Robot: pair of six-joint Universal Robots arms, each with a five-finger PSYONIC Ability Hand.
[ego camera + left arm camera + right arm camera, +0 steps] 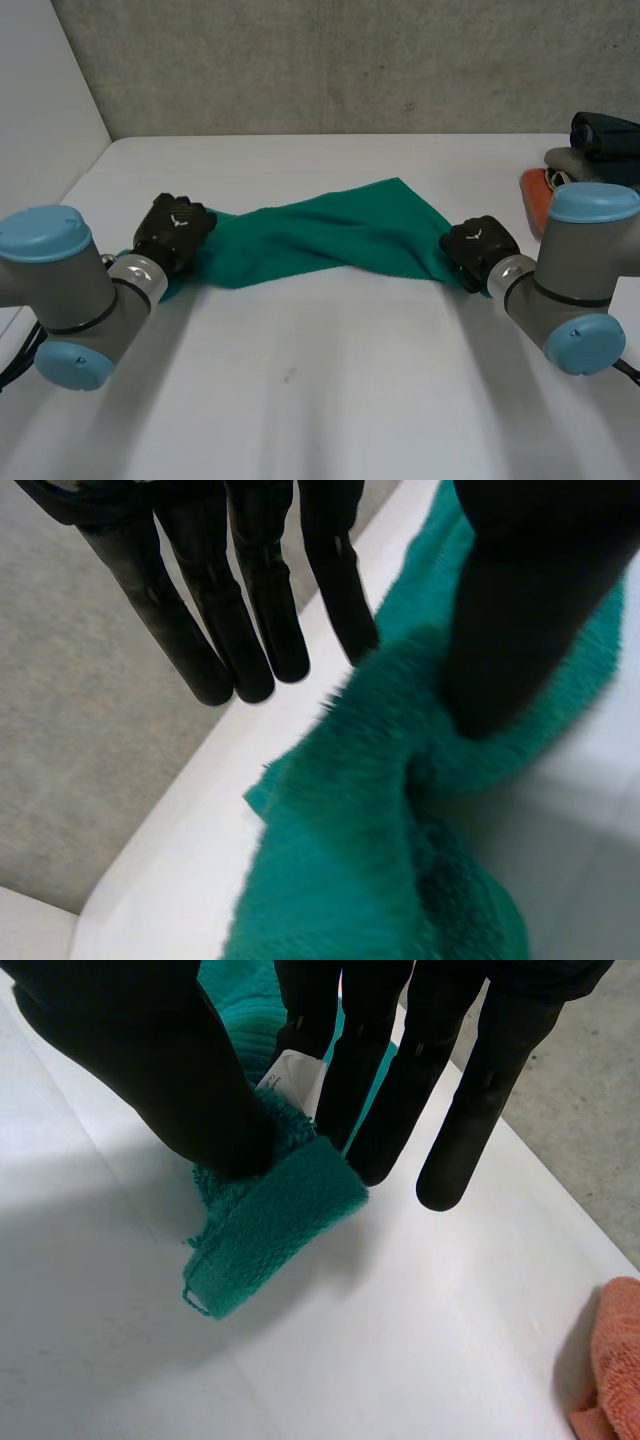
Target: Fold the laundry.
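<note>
- My left hand (172, 232) pinches 1 end of the green towel (330, 240).
- My right hand (480, 245) clamps the opposite corner.
- Its long axis runs hand to hand across the bench (320, 400).

We take this for a robot lab: a bare white tabletop (330, 400) set against a rough grey wall (350, 60) and a plain white side panel (40, 90), the left arm (70, 290) and right arm (575, 290) reaching over it, spare cloths (585, 165) heaped at its right edge.
</note>
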